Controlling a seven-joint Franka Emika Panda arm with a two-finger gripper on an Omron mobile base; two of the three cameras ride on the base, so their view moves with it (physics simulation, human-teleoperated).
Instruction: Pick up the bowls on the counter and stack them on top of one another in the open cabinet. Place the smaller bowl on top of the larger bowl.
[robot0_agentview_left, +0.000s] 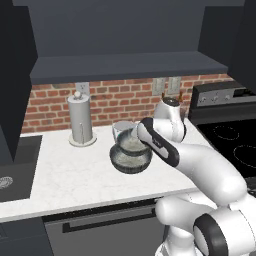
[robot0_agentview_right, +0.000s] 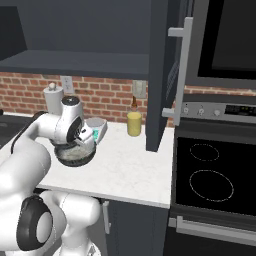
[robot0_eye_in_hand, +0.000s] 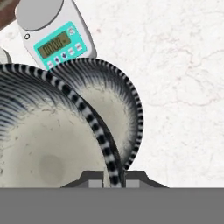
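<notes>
already clamped: gripper pinches the smaller bowl by its rim, fingers either side, bowl above the counter; larger bowl lies just beyond; open cabinet sits up and behind

The white marbled stone counter carried a tall grey cylindrical paper-towel holder near the brick wall. To its right lay a white-and-teal kitchen scale with a grey round plate. Just beside the scale sat the larger dark grey ribbed bowl, speckled pale inside. Further right stood a yellow bottle by the wall.
</notes>
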